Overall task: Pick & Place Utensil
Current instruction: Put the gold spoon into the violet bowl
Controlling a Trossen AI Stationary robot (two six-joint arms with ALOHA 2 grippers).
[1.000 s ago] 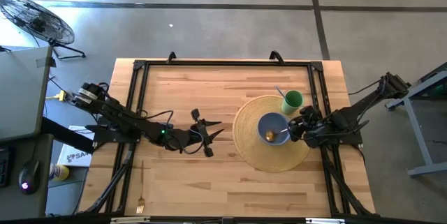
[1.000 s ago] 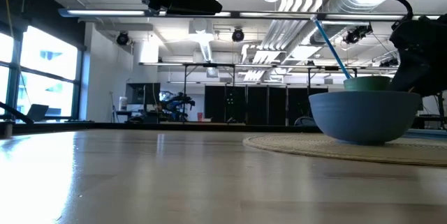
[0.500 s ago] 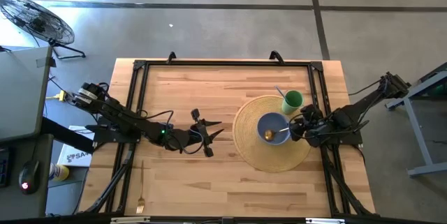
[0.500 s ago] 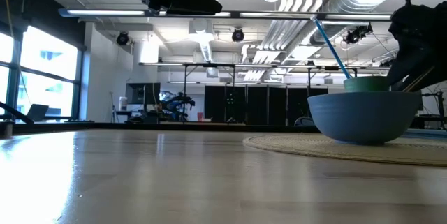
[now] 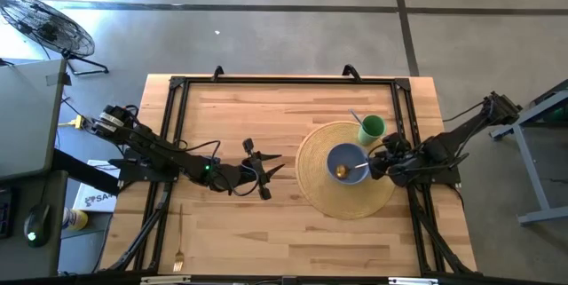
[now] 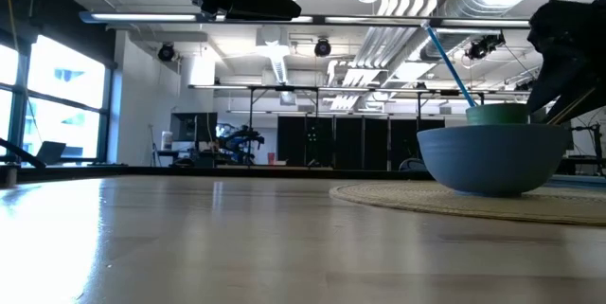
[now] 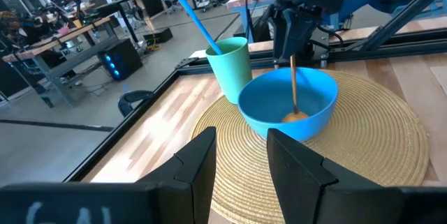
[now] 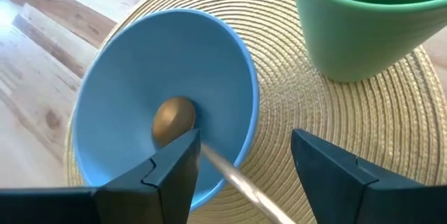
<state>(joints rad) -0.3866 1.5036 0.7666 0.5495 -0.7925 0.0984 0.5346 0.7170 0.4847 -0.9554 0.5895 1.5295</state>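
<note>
Right hand (image 5: 377, 166) spread open just beside blue bowl (image 5: 346, 160); gold spoon (image 8: 174, 121) lying in bowl, handle across rim, on woven mat (image 5: 319, 192); left hand (image 5: 266, 171) open, mid-desk.

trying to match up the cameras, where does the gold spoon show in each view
High view: spoon in the blue bowl, right of centre.
Low view: only the handle over the bowl rim, far right.
Left wrist view: upright in the bowl, centre.
Right wrist view: head in the bowl, handle toward the jaws.
Shared landmark: green cup beside the bowl.
</note>
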